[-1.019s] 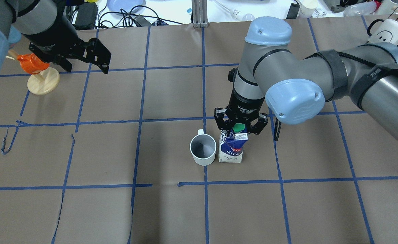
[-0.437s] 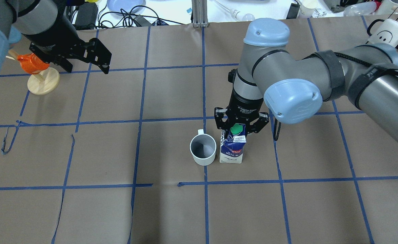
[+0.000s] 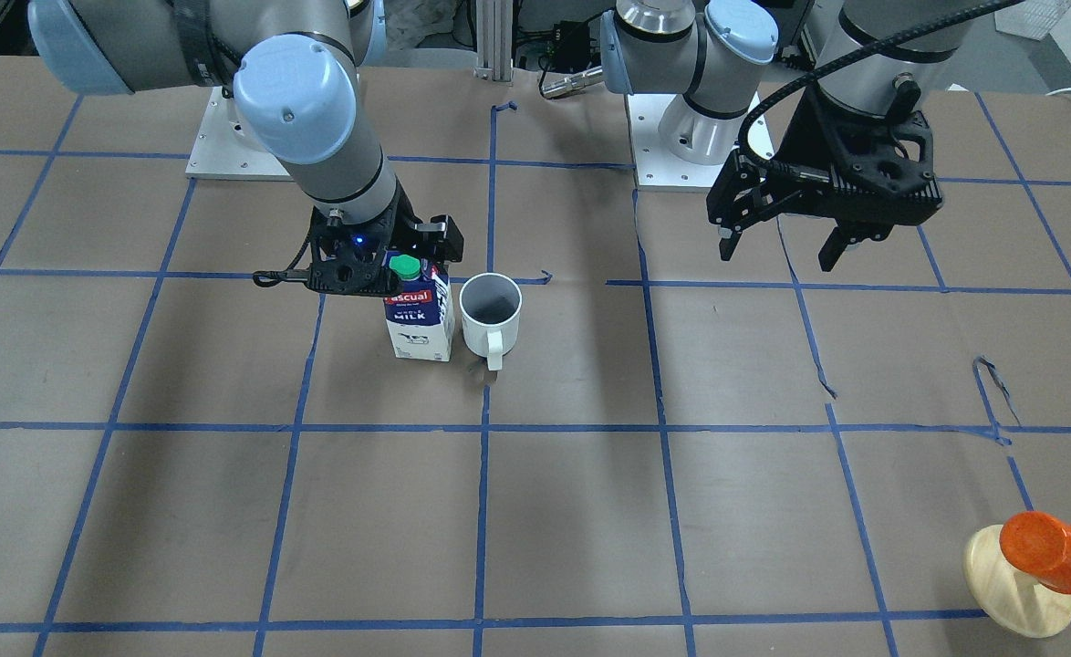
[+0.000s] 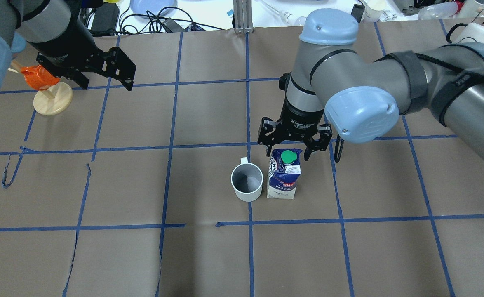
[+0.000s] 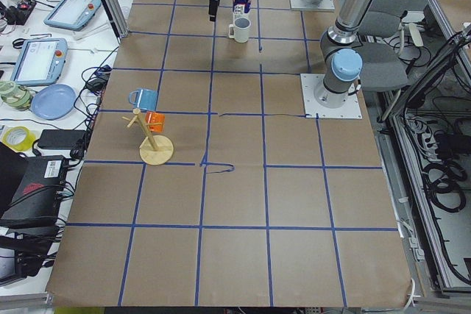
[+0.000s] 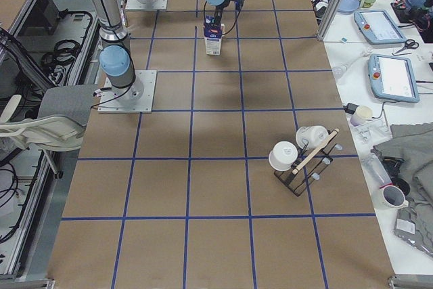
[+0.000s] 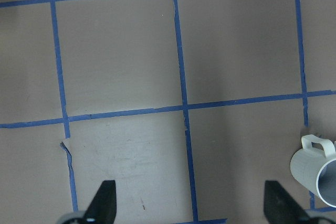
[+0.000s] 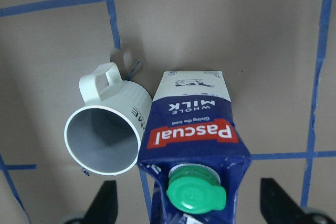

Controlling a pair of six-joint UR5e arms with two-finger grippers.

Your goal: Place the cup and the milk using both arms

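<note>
The milk carton (image 4: 284,178) stands upright on the table near its middle, with the white cup (image 4: 247,182) close beside it and the cup's handle pointing away from the robot. Both also show in the front view, the milk (image 3: 419,315) and the cup (image 3: 490,312). My right gripper (image 4: 292,147) is open and hangs just above the carton's green cap, not touching it. In the right wrist view the milk (image 8: 194,135) and cup (image 8: 107,135) lie below the spread fingers. My left gripper (image 4: 106,82) is open and empty, raised at the far left. The cup (image 7: 317,169) shows at the left wrist view's edge.
An orange cup on a wooden base (image 4: 46,88) stands well forward and to the left of my left gripper. A rack with white mugs (image 6: 301,157) stands at the table's right end. Cables, a plate and tablets lie beyond the far edge.
My right gripper has opened wider and lifted up and back from the carton's top. The milk and cup have stayed in place. The left arm has not moved.
</note>
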